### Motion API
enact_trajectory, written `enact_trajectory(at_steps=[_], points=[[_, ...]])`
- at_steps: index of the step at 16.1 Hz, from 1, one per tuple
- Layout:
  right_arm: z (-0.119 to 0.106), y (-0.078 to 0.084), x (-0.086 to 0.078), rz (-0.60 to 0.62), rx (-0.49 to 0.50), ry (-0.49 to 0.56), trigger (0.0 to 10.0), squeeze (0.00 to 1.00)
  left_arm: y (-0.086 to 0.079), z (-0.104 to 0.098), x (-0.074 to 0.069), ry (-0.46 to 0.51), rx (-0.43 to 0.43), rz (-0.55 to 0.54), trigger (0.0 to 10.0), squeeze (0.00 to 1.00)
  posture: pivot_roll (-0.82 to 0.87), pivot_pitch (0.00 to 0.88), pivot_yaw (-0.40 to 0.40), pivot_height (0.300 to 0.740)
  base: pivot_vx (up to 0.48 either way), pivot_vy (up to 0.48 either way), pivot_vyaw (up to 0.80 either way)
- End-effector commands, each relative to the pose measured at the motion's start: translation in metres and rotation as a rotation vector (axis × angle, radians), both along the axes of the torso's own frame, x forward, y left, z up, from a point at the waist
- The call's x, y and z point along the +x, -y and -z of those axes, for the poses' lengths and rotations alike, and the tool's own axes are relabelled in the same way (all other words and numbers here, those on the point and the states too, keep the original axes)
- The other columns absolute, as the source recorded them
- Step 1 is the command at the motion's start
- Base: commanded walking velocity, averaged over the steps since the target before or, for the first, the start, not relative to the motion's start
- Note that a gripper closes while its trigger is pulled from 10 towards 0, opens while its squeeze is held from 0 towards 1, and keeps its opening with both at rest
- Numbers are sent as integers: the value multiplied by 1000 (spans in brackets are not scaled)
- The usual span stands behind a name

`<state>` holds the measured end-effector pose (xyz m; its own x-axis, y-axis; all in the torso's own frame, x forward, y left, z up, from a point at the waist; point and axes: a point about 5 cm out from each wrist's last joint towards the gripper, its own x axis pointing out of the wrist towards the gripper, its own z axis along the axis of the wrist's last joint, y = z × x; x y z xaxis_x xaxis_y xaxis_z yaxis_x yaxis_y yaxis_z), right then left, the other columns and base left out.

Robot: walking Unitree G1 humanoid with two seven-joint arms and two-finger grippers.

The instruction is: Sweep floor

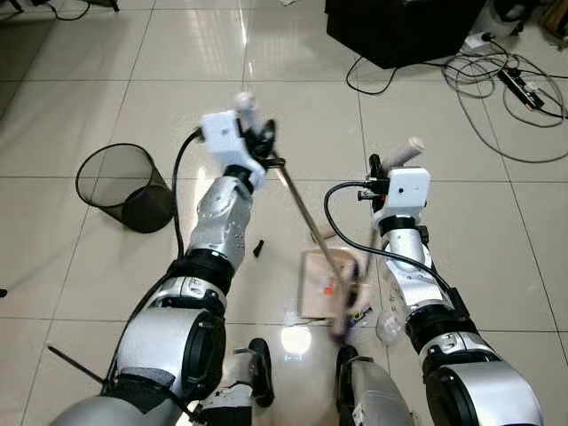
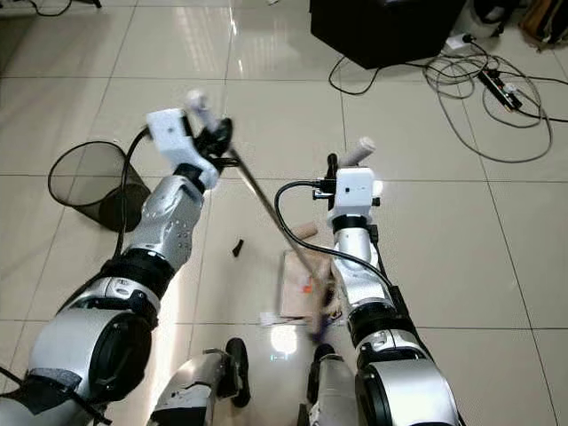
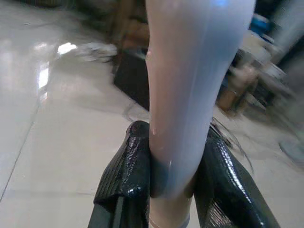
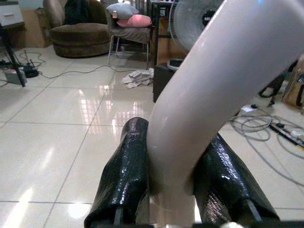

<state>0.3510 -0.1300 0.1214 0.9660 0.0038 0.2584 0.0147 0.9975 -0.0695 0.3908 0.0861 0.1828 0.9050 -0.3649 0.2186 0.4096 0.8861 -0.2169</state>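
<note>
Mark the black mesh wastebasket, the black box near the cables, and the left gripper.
Black mesh wastebasket (image 1: 133, 197), left eye view, side wall.
Black box (image 1: 399, 27), left eye view, top face.
Left gripper (image 3: 173, 178), left wrist view, between fingertips.

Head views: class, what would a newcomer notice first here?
The left gripper is shut on a broom slanting down to the floor between the robot's arms, while the right gripper is shut on a dustpan handle. A black mesh bin stands to the robot's left, and cables sprawl ahead on the right.
</note>
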Motion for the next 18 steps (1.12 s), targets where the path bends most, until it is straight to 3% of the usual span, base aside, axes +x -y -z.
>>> enact_trajectory(at_steps=[1, 2, 4, 7, 10, 13, 15, 17, 18], points=[[-1, -4, -2, -17, 50, 13, 10000, 0, 9, -11, -1, 71, 72, 92, 10000, 0, 81, 224, 93, 740, 0, 0, 0], [-2, 1, -3, -10, 56, 25, 10000, 0, 14, -19, -2, 121, 149, 202, 10000, 0, 86, 225, 92, 740, 0, 0, 0], [0, 8, -6, 4, 59, 26, 10000, 0, 7, -33, -1, 163, 177, 280, 10000, 0, 90, 222, 91, 740, 0, 0, 0], [3, 15, -10, 8, 67, 30, 10000, 0, -17, -51, 3, 196, 180, 269, 10000, 0, 91, 197, 91, 740, 0, 0, 0], [4, 23, -13, 16, 69, 34, 10000, 0, -54, -75, 8, 229, 213, 230, 10000, 0, 107, 189, 85, 740, 0, 0, 0], [0, 29, -14, 27, 77, 50, 10000, 0, -91, -72, 5, 213, 343, 177, 10000, 0, 105, 161, 100, 740, 0, 0, 0], [-6, 33, -13, 40, 102, 74, 10000, 0, -103, -67, 3, 203, 414, 154, 10000, 0, 104, 159, 106, 740, 0, 0, 0], [-22, 41, -12, 42, 123, 121, 10000, 0, -128, -48, -3, 147, 513, 73, 10000, 0, 78, 131, 117, 740, 0, 0, 0], [-29, 46, -13, 52, 138, 124, 10000, 0, -137, -37, -8, 117, 487, 48, 10000, 0, 63, 117, 117, 740, 0, 0, 0]])
